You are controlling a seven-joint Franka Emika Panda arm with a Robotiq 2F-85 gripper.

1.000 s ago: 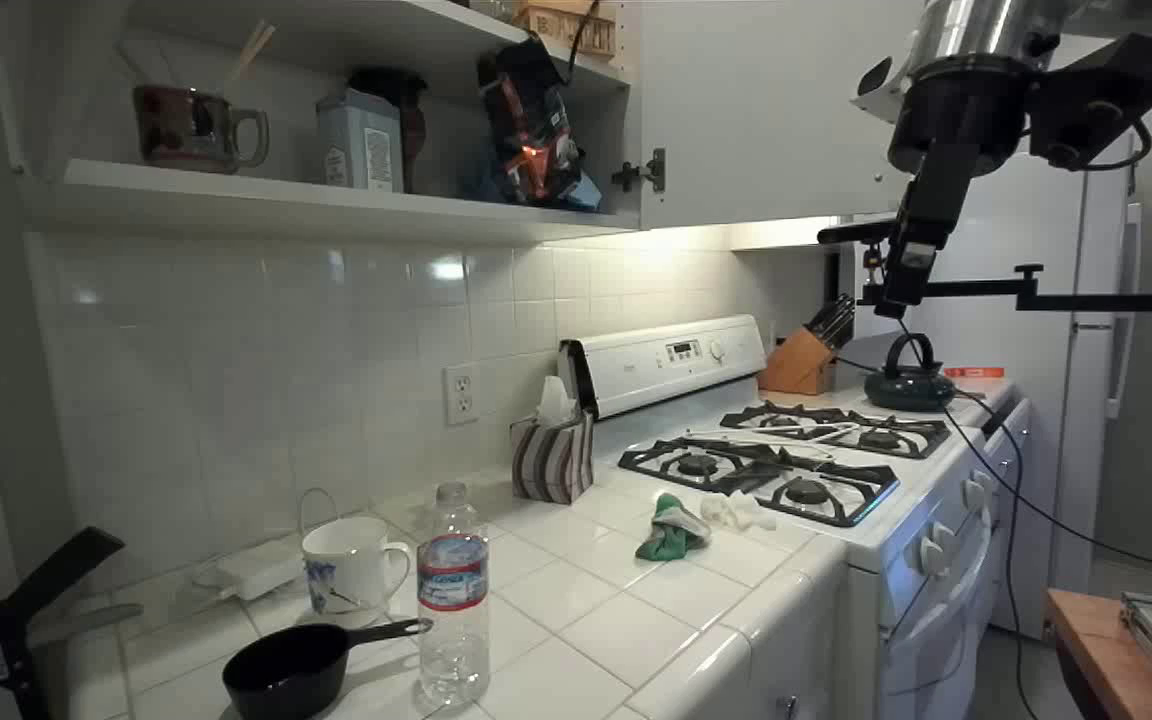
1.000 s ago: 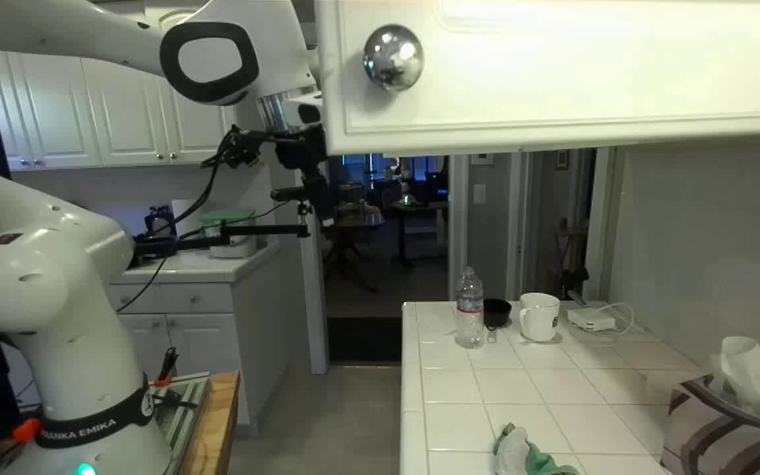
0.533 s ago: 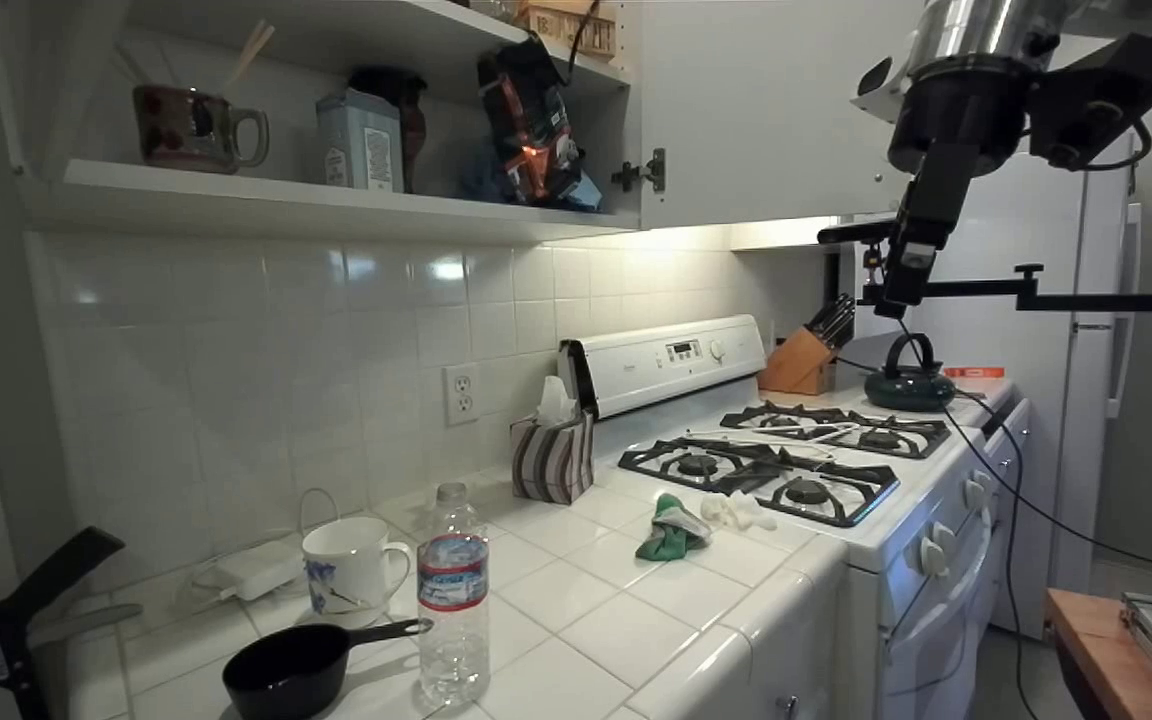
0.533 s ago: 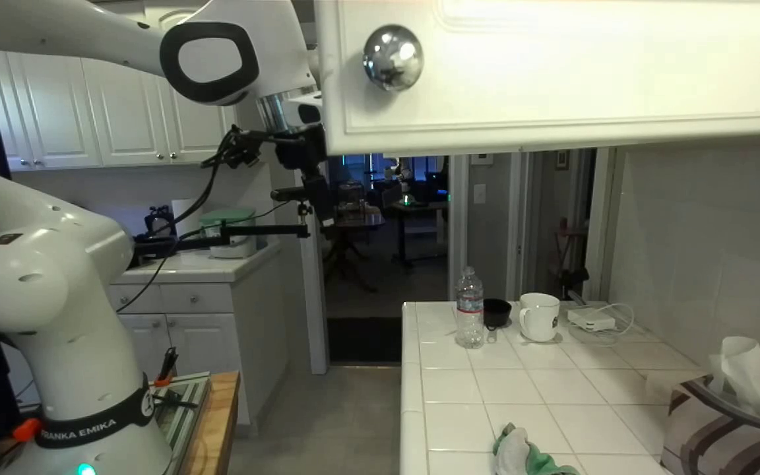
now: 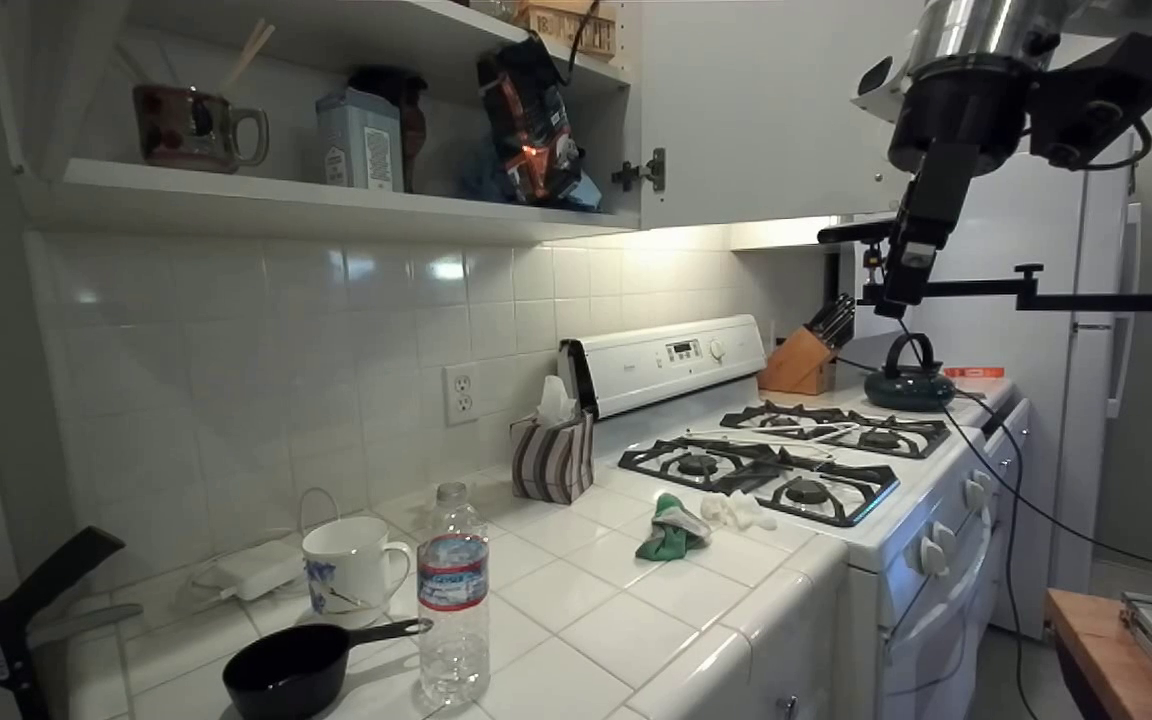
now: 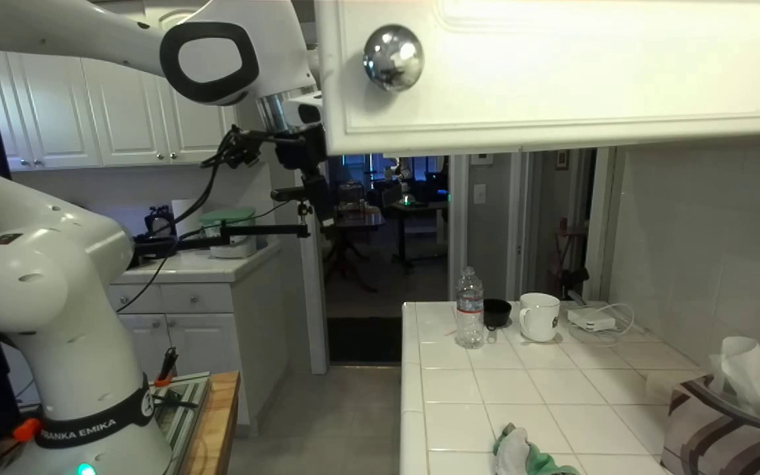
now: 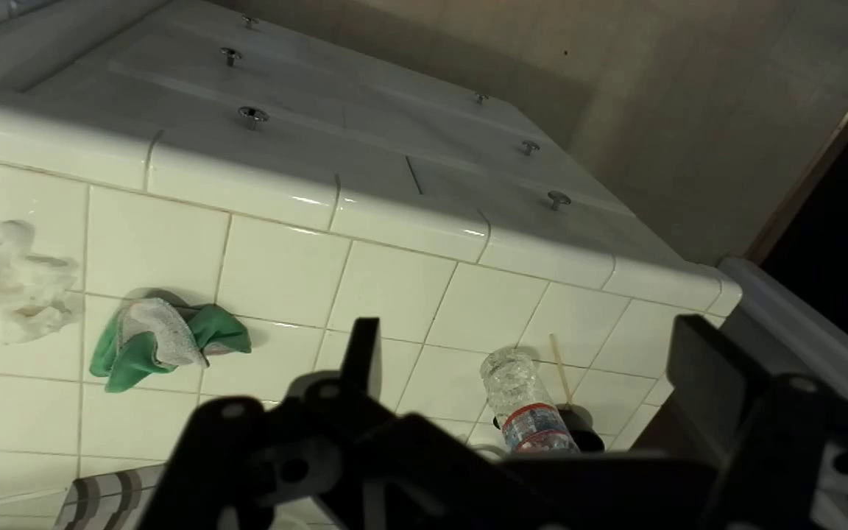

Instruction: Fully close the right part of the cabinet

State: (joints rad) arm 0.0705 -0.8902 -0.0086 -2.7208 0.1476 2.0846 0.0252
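White-painted, the door [image 6: 551,72], the right part of the cabinet [image 5: 611,125], is standing open at the right, its knob [image 6: 392,58] facing outward. In the wrist view the hand [image 7: 527,324] is gripping nothing, its fingers [image 7: 711,368] sitting well apart; it is hanging near the door's free edge, apparently on the inner side, any contact being impossible to tell. Likely faults: pushing from this side would be opening the door wider, and rounding the edge closely could be knocking the hand against it. A black cord [image 5: 581,38], seemingly hanging before the upper shelf [image 5: 406,25], could be getting pinched, leaving the door ajar. Containers: at left, a dark mug [image 5: 181,130] is apparently holding thin sticks [image 5: 251,55]; farther right, a tin [image 5: 356,140] is hiding its contents. On the tabletop [image 5: 626,605], a striped box [image 5: 553,465] is holding tissues [image 5: 556,398]; at near left, a black pan [image 5: 286,675] is showing only dark interior.
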